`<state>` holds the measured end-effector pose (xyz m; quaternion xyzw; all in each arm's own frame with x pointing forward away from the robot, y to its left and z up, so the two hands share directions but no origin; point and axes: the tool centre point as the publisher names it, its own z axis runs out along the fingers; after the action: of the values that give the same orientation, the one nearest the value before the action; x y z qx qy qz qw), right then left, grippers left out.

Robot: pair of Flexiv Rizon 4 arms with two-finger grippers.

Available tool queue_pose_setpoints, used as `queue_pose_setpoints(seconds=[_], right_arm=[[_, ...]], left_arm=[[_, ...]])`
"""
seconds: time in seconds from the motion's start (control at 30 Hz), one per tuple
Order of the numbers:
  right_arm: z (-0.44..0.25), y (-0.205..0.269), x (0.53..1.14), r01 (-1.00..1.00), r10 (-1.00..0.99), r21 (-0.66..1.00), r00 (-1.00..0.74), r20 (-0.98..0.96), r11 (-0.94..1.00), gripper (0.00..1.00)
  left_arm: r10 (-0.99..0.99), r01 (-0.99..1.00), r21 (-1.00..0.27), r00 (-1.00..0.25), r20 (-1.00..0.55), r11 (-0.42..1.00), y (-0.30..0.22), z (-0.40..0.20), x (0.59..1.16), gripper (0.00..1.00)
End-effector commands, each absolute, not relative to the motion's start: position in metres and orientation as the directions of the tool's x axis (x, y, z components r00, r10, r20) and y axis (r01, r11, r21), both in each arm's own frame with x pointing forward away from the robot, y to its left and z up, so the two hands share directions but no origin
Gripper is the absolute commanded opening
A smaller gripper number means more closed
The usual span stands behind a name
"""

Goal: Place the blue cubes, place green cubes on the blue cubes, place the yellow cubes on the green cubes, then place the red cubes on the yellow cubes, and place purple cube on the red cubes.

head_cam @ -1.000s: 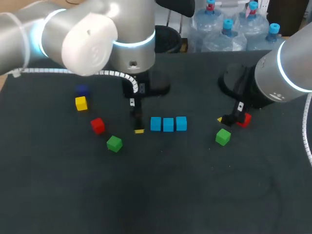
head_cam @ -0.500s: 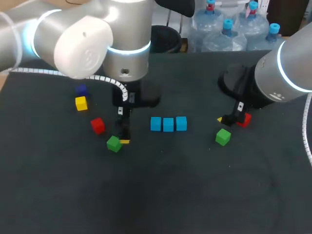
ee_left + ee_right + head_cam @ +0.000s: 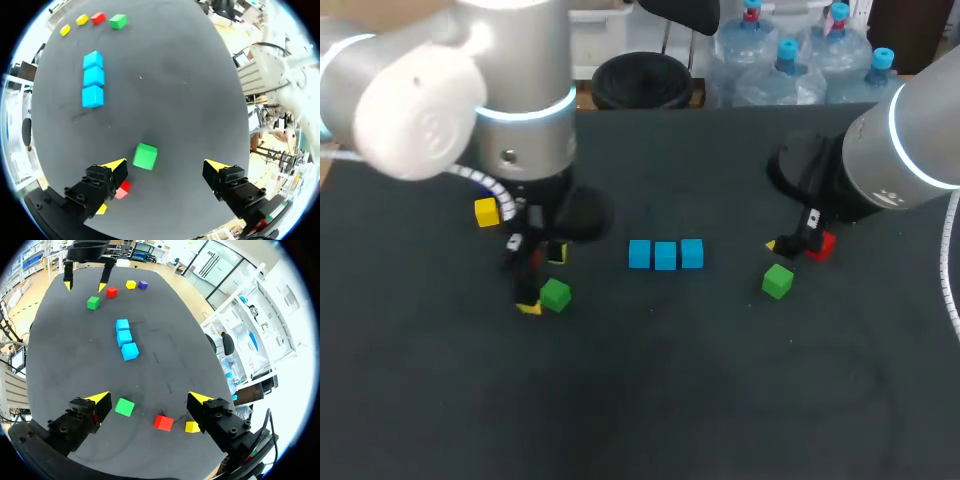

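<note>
So far only the blue cubes (image 3: pixel 665 254) are placed, slightly apart in a row mid-desk (image 3: pixel 650 400). Nothing sits on them yet. The left green cube (image 3: pixel 145 156) lies between the released fingers of the left hand (image 3: pixel 165 167), and the right green cube (image 3: pixel 124 406) lies under the right hand (image 3: pixel 147 401), likewise released and empty. Yellow, red and purple layers remain.

— What colours lie by the left gripper (image 3: pixel 166 165)?
— A green cube (image 3: pixel 145 156) ahead between its black, yellow-tipped fingers (image 3: pixel 92 187), and a red cube (image 3: pixel 123 189) beside one finger. Farther ahead are three light blue cubes (image 3: pixel 93 79).
— And by the right gripper (image 3: pixel 150 398)?
— Same yellow tips. Under it are a second green cube (image 3: pixel 124 407), a second red cube (image 3: pixel 163 422) and a yellow cube (image 3: pixel 192 427). Far ahead is one purple cube (image 3: pixel 143 284). The table (image 3: pixel 720 400) is plain black.
</note>
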<state>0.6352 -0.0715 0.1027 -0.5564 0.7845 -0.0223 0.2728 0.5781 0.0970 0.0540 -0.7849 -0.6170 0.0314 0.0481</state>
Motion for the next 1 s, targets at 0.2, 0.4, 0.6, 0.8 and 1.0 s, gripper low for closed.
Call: queue_pose_setpoints(seconds=[0.2, 0.4, 0.6, 0.8, 1.0], right_arm=[[0.101, -0.072, 0.633, -0.855, -0.883, -0.348, -0.232, -0.408, 0.385, 1.0], [0.101, -0.072, 0.633, -0.855, -0.883, -0.348, -0.232, -0.408, 0.385, 1.0], [0.101, -0.072, 0.633, -0.855, -0.883, -0.348, -0.232, -0.408, 0.385, 1.0], [0.101, -0.072, 0.633, -0.855, -0.883, -0.348, -0.232, -0.408, 0.385, 1.0], [0.101, -0.072, 0.633, -0.855, -0.883, -0.348, -0.232, -0.408, 0.385, 1.0]], left_arm=[[0.952, 0.951, -0.058, 0.303, -0.039, -0.305, 0.095, 0.043, 0.57, 1.0], [0.934, 0.934, -0.023, 0.355, -0.021, -0.356, 0.089, 0.038, 0.57, 1.0], [0.927, 0.927, 0.019, 0.374, 0.017, -0.374, 0.088, 0.03, 0.57, 1.0], [0.918, 0.918, 0.026, 0.394, 0.036, -0.395, 0.087, 0.023, 0.577, 1.0], [0.921, 0.922, 0.014, 0.388, 0.027, -0.388, 0.087, 0.021, 0.583, 1.0]])
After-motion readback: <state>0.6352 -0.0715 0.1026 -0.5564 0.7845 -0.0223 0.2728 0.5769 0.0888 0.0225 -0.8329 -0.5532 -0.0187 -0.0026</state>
